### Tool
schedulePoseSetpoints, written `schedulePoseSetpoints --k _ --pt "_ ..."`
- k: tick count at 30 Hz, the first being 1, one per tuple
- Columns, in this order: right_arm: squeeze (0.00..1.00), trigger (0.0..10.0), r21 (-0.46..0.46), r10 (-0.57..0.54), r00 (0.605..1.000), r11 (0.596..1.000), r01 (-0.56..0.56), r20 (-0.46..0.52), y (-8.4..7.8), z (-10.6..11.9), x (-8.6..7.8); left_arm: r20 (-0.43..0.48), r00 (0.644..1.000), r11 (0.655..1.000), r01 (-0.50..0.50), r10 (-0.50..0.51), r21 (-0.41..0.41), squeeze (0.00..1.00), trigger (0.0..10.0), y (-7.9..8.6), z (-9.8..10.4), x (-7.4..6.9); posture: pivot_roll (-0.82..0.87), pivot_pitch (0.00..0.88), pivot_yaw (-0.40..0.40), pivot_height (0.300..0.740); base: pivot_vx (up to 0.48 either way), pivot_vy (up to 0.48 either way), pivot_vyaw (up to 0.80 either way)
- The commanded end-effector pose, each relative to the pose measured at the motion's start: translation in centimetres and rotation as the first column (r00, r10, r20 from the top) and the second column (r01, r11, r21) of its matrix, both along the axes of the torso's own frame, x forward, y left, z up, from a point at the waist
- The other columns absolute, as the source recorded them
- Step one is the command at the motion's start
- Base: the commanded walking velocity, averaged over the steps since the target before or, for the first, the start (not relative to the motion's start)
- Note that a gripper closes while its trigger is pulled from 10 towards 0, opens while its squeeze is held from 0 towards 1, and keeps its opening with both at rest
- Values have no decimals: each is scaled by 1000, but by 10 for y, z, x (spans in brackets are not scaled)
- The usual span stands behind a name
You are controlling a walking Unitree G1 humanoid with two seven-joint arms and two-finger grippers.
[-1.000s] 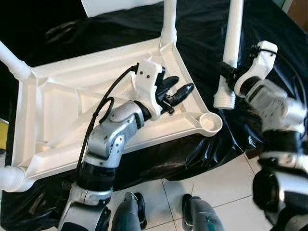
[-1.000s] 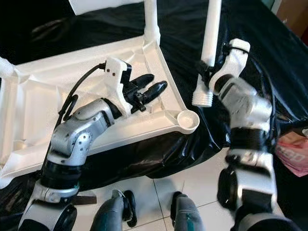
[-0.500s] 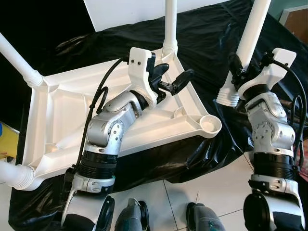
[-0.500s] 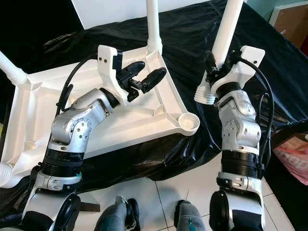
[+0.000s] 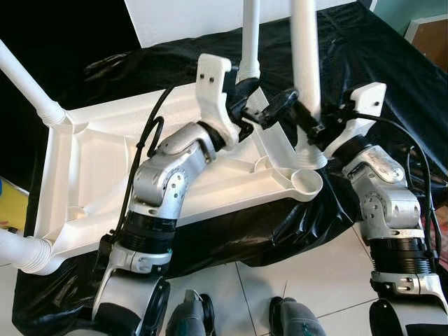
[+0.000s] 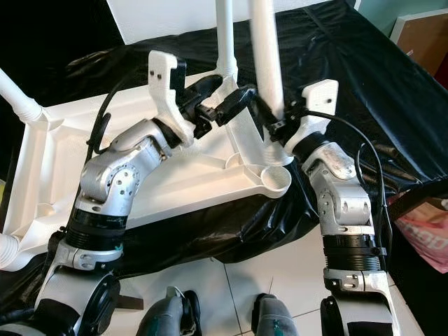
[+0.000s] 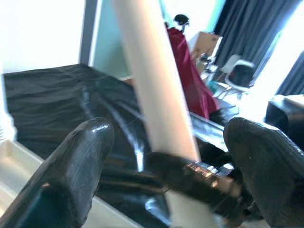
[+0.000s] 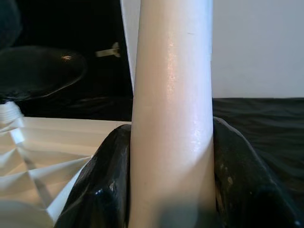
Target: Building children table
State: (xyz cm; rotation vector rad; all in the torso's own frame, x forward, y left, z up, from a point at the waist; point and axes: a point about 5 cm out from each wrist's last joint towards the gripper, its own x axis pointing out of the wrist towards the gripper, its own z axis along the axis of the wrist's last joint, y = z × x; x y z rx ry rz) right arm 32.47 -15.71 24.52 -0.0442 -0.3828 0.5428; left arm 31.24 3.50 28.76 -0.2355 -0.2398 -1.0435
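Observation:
A white children's table (image 5: 91, 161) lies upside down on black cloth, with legs standing in three corners. Its near right corner has an empty round socket (image 5: 309, 181). My right gripper (image 5: 313, 128) is shut on a loose white table leg (image 5: 305, 63), held upright with its lower end just above that socket. In the right wrist view the leg (image 8: 173, 118) sits between both fingers (image 8: 102, 190). My left gripper (image 5: 264, 112) is open, reaching over the table's right rim. Its fingers (image 7: 80, 175) point towards the same leg (image 7: 156, 109) without visibly touching it.
Black cloth (image 5: 364, 63) covers the support under the table and hangs over the near edge. My feet (image 5: 189, 315) stand on pale floor tiles. A white board (image 5: 182, 17) leans at the back. At the right there is a pink bag (image 6: 427, 234) and a cardboard box (image 6: 420, 35).
My right gripper has carried the loose leg to the left, over the empty corner socket. My left gripper has moved up and now points towards that leg.

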Motion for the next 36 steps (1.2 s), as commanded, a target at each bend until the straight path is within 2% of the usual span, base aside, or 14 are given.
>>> schedulePoseSetpoints --k 1,3,8,15,19,22,25,26,31,32,33,34,35,36 --pt "0 10000 -37 69 997 997 -68 32 4 2 -5 55 964 965 260 -261 15 0 10000 -8 6 -13 -94 99 50 740 0 0 0" --pt "0 10000 -66 109 993 992 -107 34 6 2 -6 60 951 953 303 -303 14 0 10000 -10 9 -16 -94 95 55 740 0 0 0" --pt "0 10000 -111 167 985 981 -162 44 10 1 -9 58 942 943 329 -331 43 0 10000 -12 11 -14 -93 91 65 740 0 0 0" --pt "0 10000 -151 223 974 965 -214 45 18 -7 -17 19 966 962 253 -257 101 0 10000 -7 7 3 -100 88 96 740 0 0 0" --pt "0 10000 -152 226 973 964 -217 43 18 -8 -18 12 970 965 241 -244 101 0 10000 -6 7 5 -102 89 109 740 0 0 0" --pt "0 10000 -161 243 970 958 -236 28 18 -14 -23 -36 962 962 272 -272 0 0 10000 -1 21 9 -113 89 129 740 0 0 0" --pt "0 10000 -168 248 968 956 -241 23 18 -17 -25 -52 956 957 288 -290 -40 0 10000 0 28 11 -117 88 133 740 0 0 0" --pt "0 10000 -175 251 968 954 -245 16 18 -19 -27 -67 949 949 301 -307 -90 0 10000 4 37 15 -121 90 137 740 0 0 0" --pt "0 10000 -186 254 967 951 -249 4 17 -24 -30 -77 951 948 287 -299 -136 0 10000 10 51 23 -107 81 136 740 0 0 0" --pt "0 10000 -186 255 967 950 -251 -2 16 -26 -30 -69 954 950 280 -291 -138 0 8824 12 54 25 -99 75 133 740 0 0 0" --pt "0 10000 -186 259 966 949 -255 -4 17 -27 -30 -58 956 952 277 -286 -129 0 2510 13 57 26 -93 65 133 740 0 0 0" --pt "0 10000 -186 259 966 949 -255 -4 17 -27 -30 -58 956 952 277 -286 -129 0 2510 13 57 26 -93 65 133 740 0 0 0" --pt "0 10000 -185 261 965 949 -257 -3 18 -27 -29 -42 958 952 277 -284 -127 0 0 15 59 26 -87 60 132 740 0 0 0" --pt "0 10000 -178 259 966 950 -256 -3 20 -26 -27 -38 959 954 273 -279 -125 0 0 16 60 26 -79 57 130 740 0 0 0"
